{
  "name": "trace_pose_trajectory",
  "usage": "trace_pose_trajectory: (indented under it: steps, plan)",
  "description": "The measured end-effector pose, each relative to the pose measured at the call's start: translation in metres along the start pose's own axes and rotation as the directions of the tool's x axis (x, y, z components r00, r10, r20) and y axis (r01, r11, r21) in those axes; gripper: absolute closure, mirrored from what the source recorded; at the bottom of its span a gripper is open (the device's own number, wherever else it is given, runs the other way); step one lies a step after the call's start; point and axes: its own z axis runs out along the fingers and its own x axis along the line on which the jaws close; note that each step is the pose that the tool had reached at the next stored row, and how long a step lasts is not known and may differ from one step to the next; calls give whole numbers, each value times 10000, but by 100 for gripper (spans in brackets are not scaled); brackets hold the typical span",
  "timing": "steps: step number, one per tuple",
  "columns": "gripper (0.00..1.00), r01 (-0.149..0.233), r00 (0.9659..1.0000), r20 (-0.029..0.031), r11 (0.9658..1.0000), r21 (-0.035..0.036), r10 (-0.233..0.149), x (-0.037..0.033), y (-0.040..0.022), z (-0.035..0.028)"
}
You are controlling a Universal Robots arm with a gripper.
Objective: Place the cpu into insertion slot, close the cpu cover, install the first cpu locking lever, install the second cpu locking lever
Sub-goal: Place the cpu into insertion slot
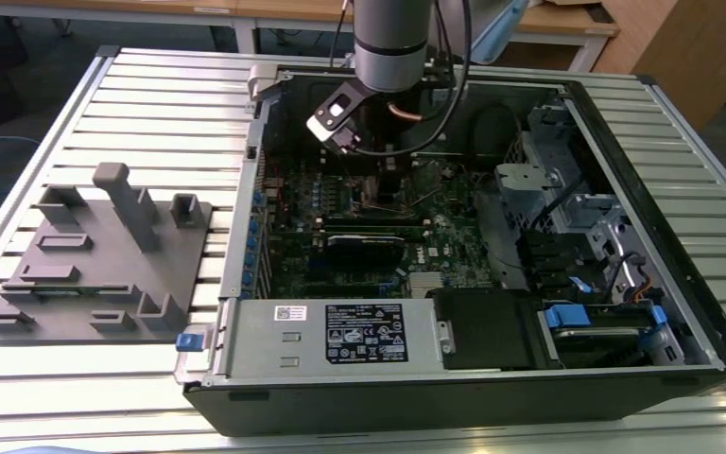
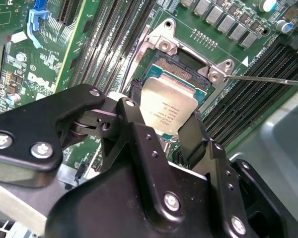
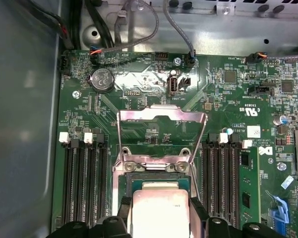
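Observation:
My gripper (image 3: 160,212) is shut on the cpu (image 3: 159,203), a flat silver-grey square held by two opposite edges between black fingers (image 2: 191,133). The cpu (image 2: 166,106) hangs slightly tilted just over the insertion slot (image 2: 184,62), and the slot's dark centre (image 3: 159,179) shows past the chip's far edge. The cpu cover (image 3: 161,115) stands swung open behind the slot, with the board visible through its window. A thin locking lever (image 2: 268,79) sticks out sideways from the slot's corner. In the exterior view the arm reaches down into the open computer case, with the gripper (image 1: 382,184) low over the motherboard.
Long black memory slots (image 3: 84,178) flank the socket on both sides. Cables (image 3: 139,29) run along the case wall beyond the board. A power supply with a label (image 1: 366,333) and a drive cage (image 1: 590,236) fill the case's edges. A grey fixture block (image 1: 98,255) lies on the slatted table.

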Motion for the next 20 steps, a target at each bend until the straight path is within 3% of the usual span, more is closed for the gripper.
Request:
trace_pose_trajectory:
  steps: [14,20]
  plan:
    - [46,-189,9998,30,9998,7,189,-1,5,19]
    - [46,-197,9998,-69,9998,9,197,-17,5,27]
